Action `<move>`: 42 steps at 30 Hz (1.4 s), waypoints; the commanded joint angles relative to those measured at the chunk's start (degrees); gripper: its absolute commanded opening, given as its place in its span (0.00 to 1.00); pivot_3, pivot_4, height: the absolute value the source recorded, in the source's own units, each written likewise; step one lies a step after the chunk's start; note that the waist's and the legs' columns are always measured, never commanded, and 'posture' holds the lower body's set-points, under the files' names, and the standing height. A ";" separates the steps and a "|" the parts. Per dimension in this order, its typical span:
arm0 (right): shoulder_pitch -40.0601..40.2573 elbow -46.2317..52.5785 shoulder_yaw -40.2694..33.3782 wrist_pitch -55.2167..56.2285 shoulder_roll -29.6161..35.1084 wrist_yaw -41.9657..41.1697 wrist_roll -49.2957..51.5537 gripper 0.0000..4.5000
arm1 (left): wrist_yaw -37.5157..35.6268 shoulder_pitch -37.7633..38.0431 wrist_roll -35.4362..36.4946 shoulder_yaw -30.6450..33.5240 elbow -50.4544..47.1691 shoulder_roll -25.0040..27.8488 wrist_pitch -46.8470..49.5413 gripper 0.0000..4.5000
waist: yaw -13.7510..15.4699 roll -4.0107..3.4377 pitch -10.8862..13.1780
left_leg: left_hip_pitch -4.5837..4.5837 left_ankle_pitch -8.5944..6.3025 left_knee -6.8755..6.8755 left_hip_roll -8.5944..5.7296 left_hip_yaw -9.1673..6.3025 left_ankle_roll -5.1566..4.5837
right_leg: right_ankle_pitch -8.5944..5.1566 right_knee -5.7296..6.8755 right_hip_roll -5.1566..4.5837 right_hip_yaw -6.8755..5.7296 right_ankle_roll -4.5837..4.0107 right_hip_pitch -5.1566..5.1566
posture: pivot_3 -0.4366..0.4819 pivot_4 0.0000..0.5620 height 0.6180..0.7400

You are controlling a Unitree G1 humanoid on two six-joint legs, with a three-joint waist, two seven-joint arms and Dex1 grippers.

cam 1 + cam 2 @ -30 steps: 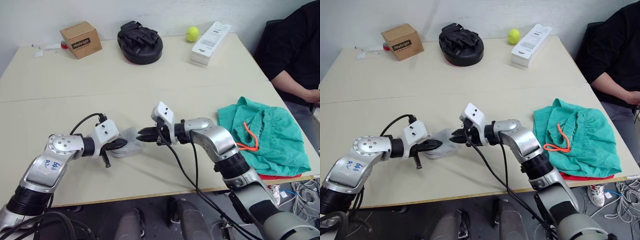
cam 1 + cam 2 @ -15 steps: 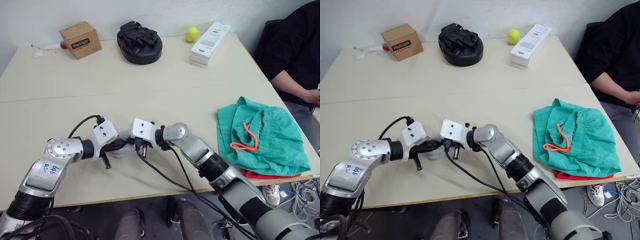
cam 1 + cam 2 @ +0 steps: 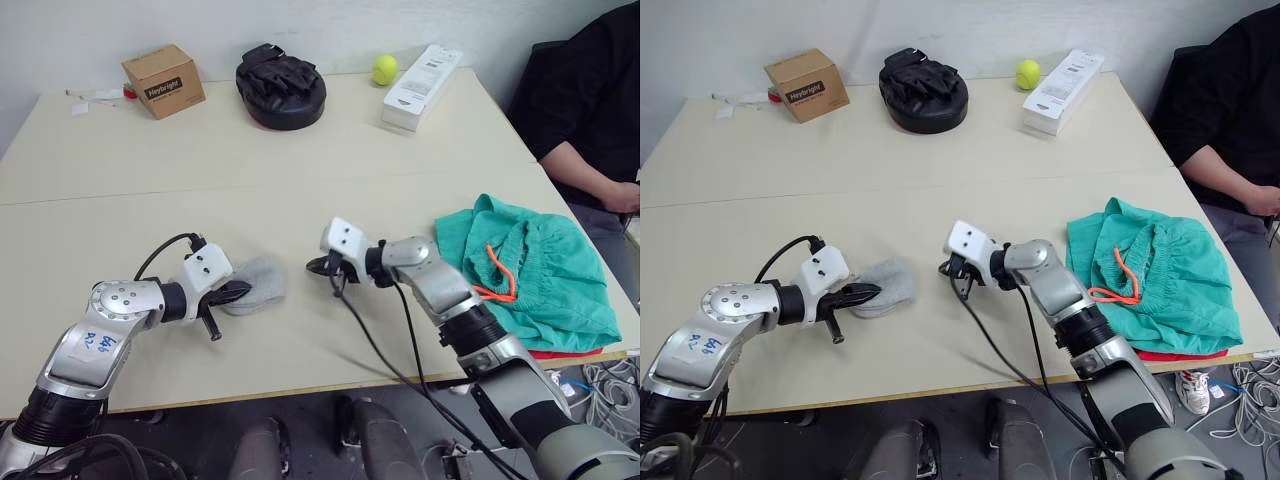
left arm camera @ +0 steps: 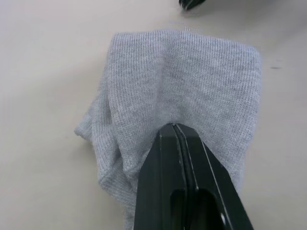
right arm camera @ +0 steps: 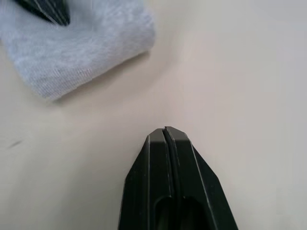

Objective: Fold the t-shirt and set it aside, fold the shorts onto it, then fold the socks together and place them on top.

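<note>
Two light grey ankle socks (image 3: 252, 285) lie folded together as one small soft bundle on the pale beige table (image 3: 300, 150), in front of the robot and towards its left. The left hand (image 3: 238, 291) has its black fingers pressed together, pinching the near edge of the bundle; the left wrist view shows the knit fabric gathered at the closed tips. Half a second ago the right hand (image 3: 318, 266) was crowded against the left one, right on the socks; now it has drawn back to the right and sits apart from them over bare table, its fingers shut on nothing. Still, the fold of the socks is not finished, and the right hand is about to grip them again alongside the left. Well to the right, near the table's front corner, the teal-green soft shorts with an orange drawstring (image 3: 530, 270) lie spread over the bright red t-shirt (image 3: 560, 353), of which a thin strip shows under the front edge. The stack looks ready, so placing the socks on top appears to be the step after the fold. Along the far edge of the table sit a brown cardboard box (image 3: 163, 79), a black padded mitt (image 3: 280, 84), a yellow-green tennis ball (image 3: 383, 68) and a long white carton (image 3: 421, 72). A person in a black top (image 3: 585, 95) sits at the right end.
</note>
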State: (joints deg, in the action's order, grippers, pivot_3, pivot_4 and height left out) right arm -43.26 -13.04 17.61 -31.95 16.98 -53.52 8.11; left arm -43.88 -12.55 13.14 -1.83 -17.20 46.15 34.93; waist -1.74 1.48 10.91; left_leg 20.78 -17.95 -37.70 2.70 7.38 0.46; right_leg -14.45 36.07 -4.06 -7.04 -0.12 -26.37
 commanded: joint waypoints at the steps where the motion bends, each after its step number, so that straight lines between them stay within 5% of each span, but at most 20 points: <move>1: -1.54 3.87 -6.14 -15.77 -2.12 0.20 8.94 0.13 | 0.10 1.39 -0.89 -0.71 1.52 -0.24 0.47 0.00 | 0.00 0.00 0.00 | 0.00 -0.01 0.00 0.00 0.00 -0.02 | 0.00 0.00 0.00 0.00 0.00 0.01 | 0.48 0.27 1.00; 13: -5.96 -8.29 -10.13 -27.19 -13.17 6.00 15.27 1.00 | 0.81 2.78 -1.24 -0.52 1.27 -0.66 -0.26 0.00 | -0.12 0.00 0.00 | 0.00 -0.12 0.00 -0.01 0.01 -0.25 | 0.01 0.00 -0.01 0.00 -0.02 0.01 | 0.48 0.27 1.00; 22: -7.54 -16.97 -8.53 -25.83 -20.49 7.25 14.24 1.00 | 1.23 3.93 -1.02 0.51 -0.06 -0.34 0.46 0.00 | -0.65 -0.05 -0.06 | -0.12 -0.12 0.09 0.00 0.04 -0.23 | 0.02 0.01 -0.01 0.04 -0.03 0.04 | 0.48 0.27 1.00; 26: -7.14 -18.88 -7.48 -23.86 -21.32 7.92 12.49 0.81 | 1.47 4.01 -0.96 0.68 -0.34 -0.47 0.71 0.00 | -0.97 -0.06 -0.08 | -0.39 -0.04 0.33 -0.02 0.08 -0.13 | 0.01 -0.08 -0.01 0.08 -0.03 0.26 | 0.48 0.27 1.00; 36: -4.96 -13.74 -6.25 -23.79 -19.00 7.12 12.33 0.04 | 1.58 3.78 -0.79 0.78 -0.03 -1.01 0.43 0.00 | -1.27 -0.03 -0.15 | -0.66 -0.02 0.50 -0.02 0.04 -0.06 | -0.01 -0.19 -0.01 0.08 -0.05 0.56 | 0.48 0.27 1.00; 38: -4.63 -12.25 -6.57 -23.91 -18.64 7.18 12.60 0.00 | 1.60 2.87 -0.27 1.10 0.42 -1.47 0.57 0.00 | -1.24 -0.02 -0.16 | -0.67 -0.03 0.49 -0.03 0.01 -0.02 | -0.01 -0.19 -0.01 0.07 -0.05 0.58 | 0.48 0.27 1.00; 42: -3.49 -7.21 -7.98 -25.72 -16.56 7.13 14.24 0.00 | -0.08 -0.25 6.87 5.39 -0.32 -4.14 4.70 0.19 | -0.69 -0.02 -0.15 | -0.58 0.02 0.49 -0.05 -0.05 -0.07 | -0.01 -0.21 -0.01 0.06 -0.05 0.55 | 0.48 0.27 1.00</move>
State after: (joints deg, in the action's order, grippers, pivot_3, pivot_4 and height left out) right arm -47.81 -23.07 10.49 -56.40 -0.62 -46.44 21.03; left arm -42.83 -11.37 16.23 1.15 -17.25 42.77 37.78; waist -2.43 1.46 10.76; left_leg 20.23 -17.92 -37.22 2.64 7.33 0.41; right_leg -14.45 35.85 -4.07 -6.98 -0.17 -25.83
